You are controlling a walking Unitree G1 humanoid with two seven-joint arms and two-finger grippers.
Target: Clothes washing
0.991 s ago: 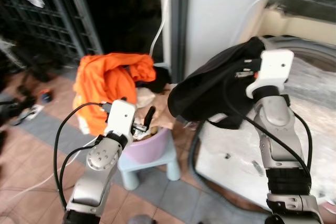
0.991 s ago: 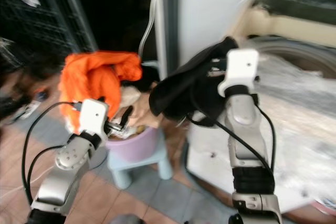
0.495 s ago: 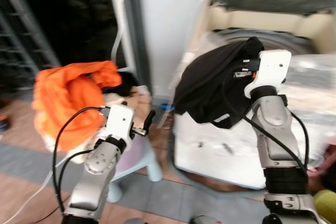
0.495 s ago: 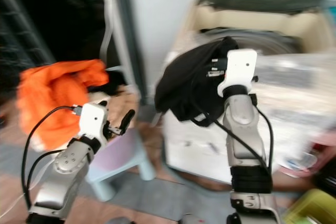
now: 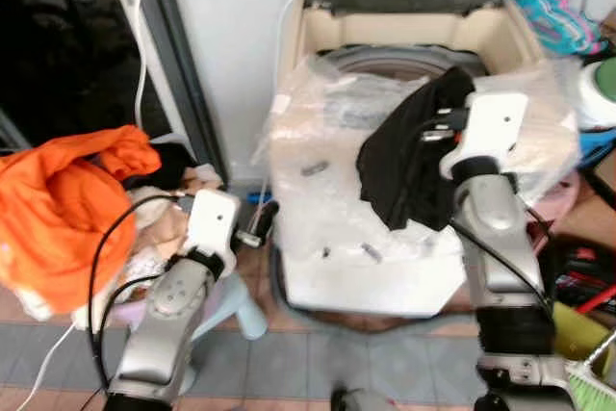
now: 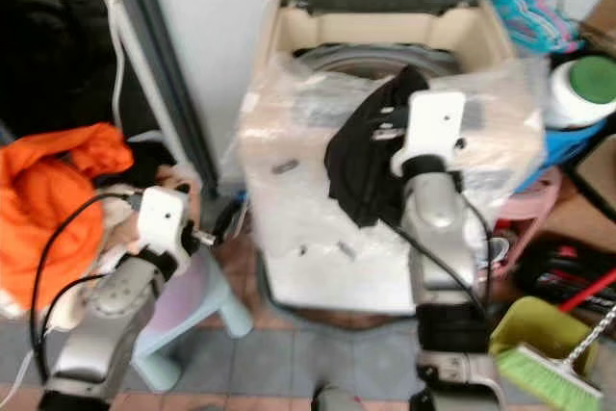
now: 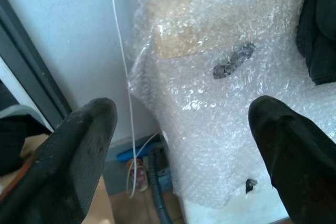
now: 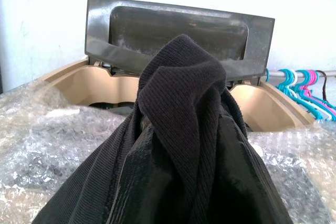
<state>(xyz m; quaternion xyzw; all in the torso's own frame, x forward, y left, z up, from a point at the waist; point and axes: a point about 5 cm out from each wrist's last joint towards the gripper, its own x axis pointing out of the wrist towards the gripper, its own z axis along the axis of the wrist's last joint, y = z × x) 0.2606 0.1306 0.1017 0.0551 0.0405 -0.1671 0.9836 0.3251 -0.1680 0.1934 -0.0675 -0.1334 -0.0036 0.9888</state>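
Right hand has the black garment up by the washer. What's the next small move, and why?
Probably reach the right hand forward over the washer opening, then release. The black garment hangs from it above the bubble-wrapped front, short of the drum, and the lid stands open behind. The left hand is open and idle beside the washer.

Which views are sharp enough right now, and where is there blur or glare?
Left eye view: fairly sharp, the black garment crisp. Right eye view: softer, slightly motion-blurred. Left wrist view: bubble wrap sharp with bright glare up top, fingers blurred close up. Right wrist view: evenly lit, washing machine lid clear.
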